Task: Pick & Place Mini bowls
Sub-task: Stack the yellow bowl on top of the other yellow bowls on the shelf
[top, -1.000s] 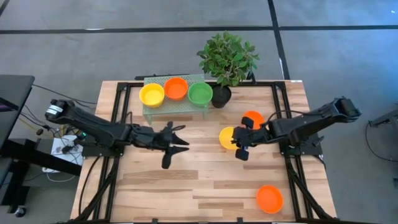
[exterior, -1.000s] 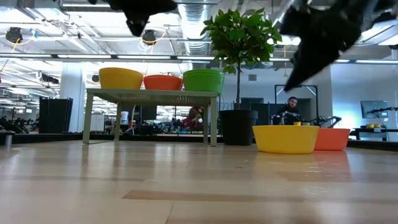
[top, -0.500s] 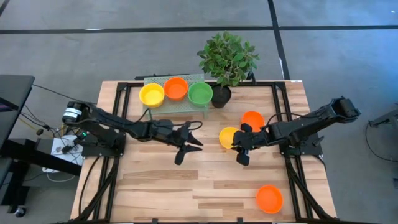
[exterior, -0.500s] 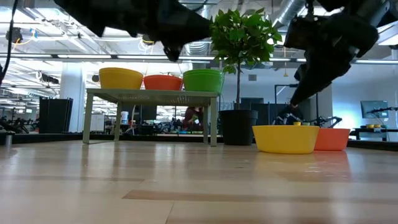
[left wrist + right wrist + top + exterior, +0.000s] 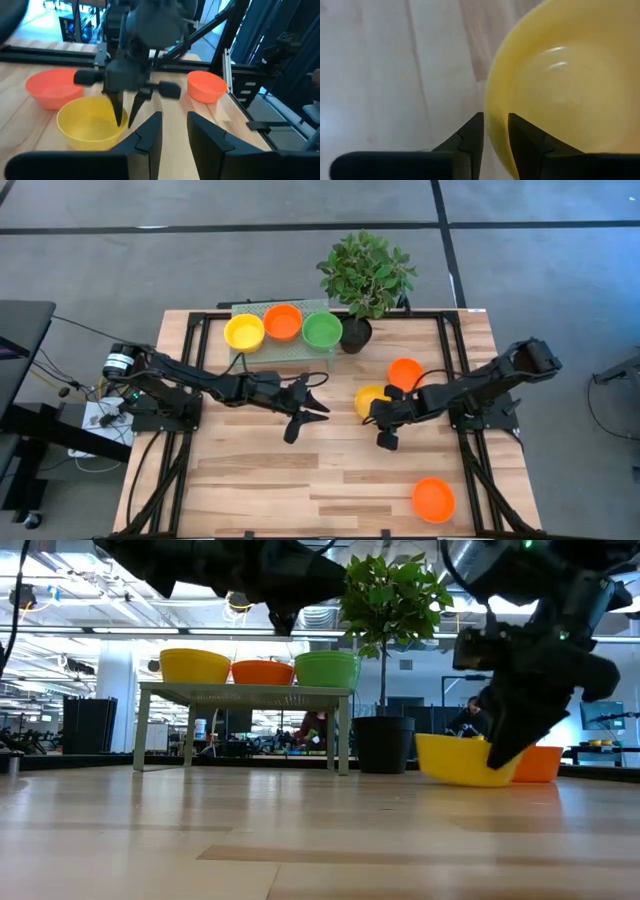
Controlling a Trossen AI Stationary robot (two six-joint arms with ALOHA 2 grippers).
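Note:
A yellow mini bowl (image 5: 367,397) sits tipped at mid-table, right of centre, also seen in the low view (image 5: 452,760) and from my left wrist (image 5: 85,125). My right gripper (image 5: 374,416) is down at its near right rim, part open around it. My left gripper (image 5: 318,410) hovers part open above the table's middle, pointing right at that bowl. One red-orange bowl (image 5: 405,370) stands just beyond the yellow one, another (image 5: 433,498) by the near right corner. A yellow (image 5: 243,332), a red-orange (image 5: 283,322) and a green bowl (image 5: 322,330) stand on a small green rack. My right gripper straddles the yellow bowl's rim (image 5: 491,131), not yet holding it. One finger (image 5: 522,142) is inside the bowl and one (image 5: 469,140) outside. The fingers come from above, pointing down. The bowl is tipped: its left side is raised and its underside near the fingers (image 5: 482,780) rests on the table.
The green rack (image 5: 285,348) stands at the far edge left of centre. A plant in a black pot (image 5: 355,332) stands right beside it. Bare wood spans the table's near left part (image 5: 250,480).
My left gripper travelled toward the table's right, up to the middle, then held still. My right gripper came down toward the near edge onto the yellow bowl's rim. The bowl, flat before, has tipped with its left side lifted.

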